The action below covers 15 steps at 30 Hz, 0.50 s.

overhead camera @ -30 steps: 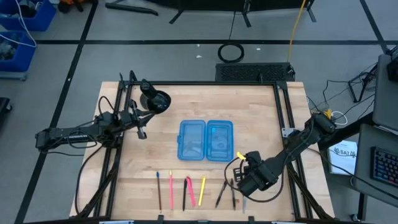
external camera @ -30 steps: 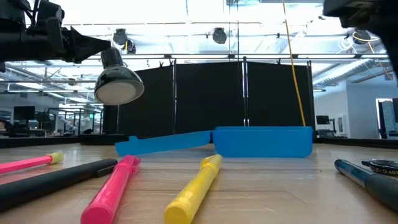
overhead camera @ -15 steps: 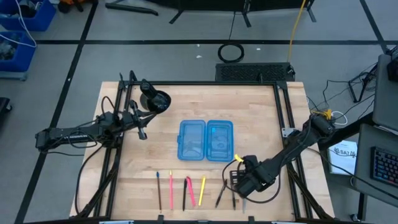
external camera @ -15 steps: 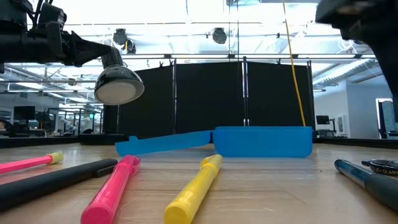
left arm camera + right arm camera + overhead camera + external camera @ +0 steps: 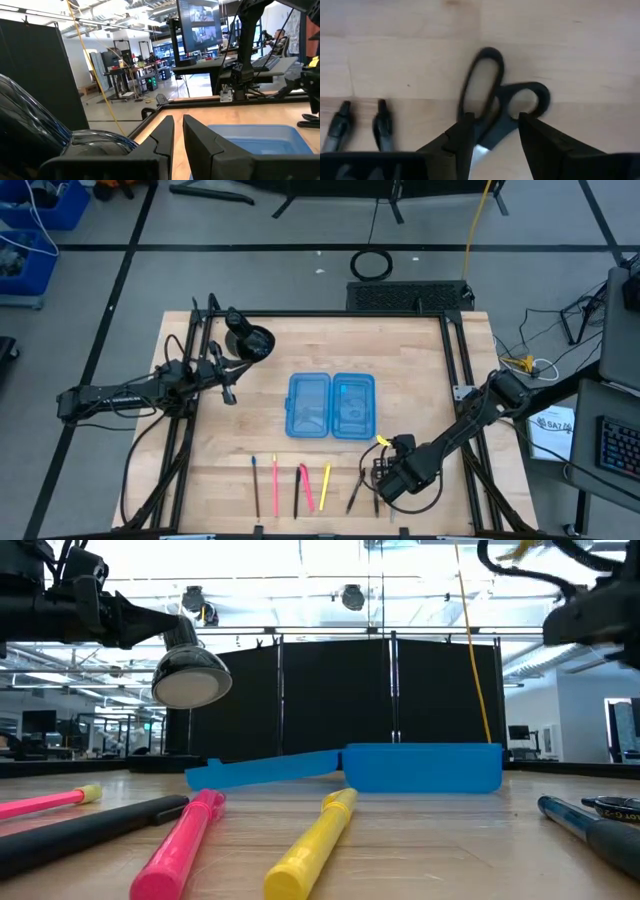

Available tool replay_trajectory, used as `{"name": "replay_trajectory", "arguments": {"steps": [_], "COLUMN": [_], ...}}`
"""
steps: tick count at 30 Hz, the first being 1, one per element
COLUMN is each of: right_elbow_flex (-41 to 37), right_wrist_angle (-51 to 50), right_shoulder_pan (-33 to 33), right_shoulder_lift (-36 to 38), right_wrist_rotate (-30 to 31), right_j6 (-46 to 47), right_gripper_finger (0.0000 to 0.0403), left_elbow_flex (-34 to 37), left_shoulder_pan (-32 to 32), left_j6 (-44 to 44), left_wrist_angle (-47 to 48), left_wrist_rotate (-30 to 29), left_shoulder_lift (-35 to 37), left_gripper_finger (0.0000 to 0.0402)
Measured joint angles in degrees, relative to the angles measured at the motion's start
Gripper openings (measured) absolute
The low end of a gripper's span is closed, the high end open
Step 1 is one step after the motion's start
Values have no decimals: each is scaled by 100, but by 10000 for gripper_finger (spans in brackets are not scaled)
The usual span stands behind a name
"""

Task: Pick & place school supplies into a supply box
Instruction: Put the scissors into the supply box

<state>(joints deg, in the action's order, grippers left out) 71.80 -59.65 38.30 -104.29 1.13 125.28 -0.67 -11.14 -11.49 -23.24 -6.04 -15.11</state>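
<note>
— Along the near edge of the table (image 5: 420,370), how many supplies can be counted?

— From above, a row of thin pens and pencils is seen: a dark-blue-tipped brown one (image 5: 254,483), a pink one (image 5: 275,481), a dark one (image 5: 297,488) beside a pink marker (image 5: 306,488), and a yellow marker (image 5: 325,485). Two more dark pens (image 5: 356,492) lie further right, partly covered by the right arm. One pair of scissors (image 5: 495,112) with dark handles is shown by the right wrist view, flat on the wood.

— And the grippers?

— Two are counted. The right gripper (image 5: 492,140) is lowered over the scissors with its fingers (image 5: 462,137) spread; the handle end sits between them. Whether the fingers touch the handles cannot be told; nothing is lifted. The left gripper (image 5: 177,142) is held above the far left part of the table, its fingers drawn almost together with only a narrow slit left, and nothing is seen between them.

— Containers?

— One supply box (image 5: 331,406), translucent blue, is laid open mid-table, both halves flat side by side. No pen or pencil is seen inside it; faint shapes on the plastic cannot be made out. One black round cup-like object (image 5: 254,343) is seen at the far left, beside the left arm.
</note>
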Motion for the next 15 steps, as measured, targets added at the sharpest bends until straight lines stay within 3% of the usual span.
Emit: {"name": "replay_trajectory", "arguments": {"steps": [3, 15], "right_elbow_flex": [-215, -669], "right_wrist_angle": [422, 510], "right_shoulder_pan": [-34, -74], "right_shoulder_lift": [4, 19], "right_wrist_rotate": [3, -2], "right_j6": [-1, -343], "right_gripper_finger": [144, 144], "left_elbow_flex": [0, 0], "left_shoulder_pan": [0, 0], "left_j6": [0, -2], "left_wrist_angle": [-1, 23], "left_wrist_rotate": [1, 0], "left_shoulder_lift": [1, 0], "left_gripper_finger": [47, 47]}}
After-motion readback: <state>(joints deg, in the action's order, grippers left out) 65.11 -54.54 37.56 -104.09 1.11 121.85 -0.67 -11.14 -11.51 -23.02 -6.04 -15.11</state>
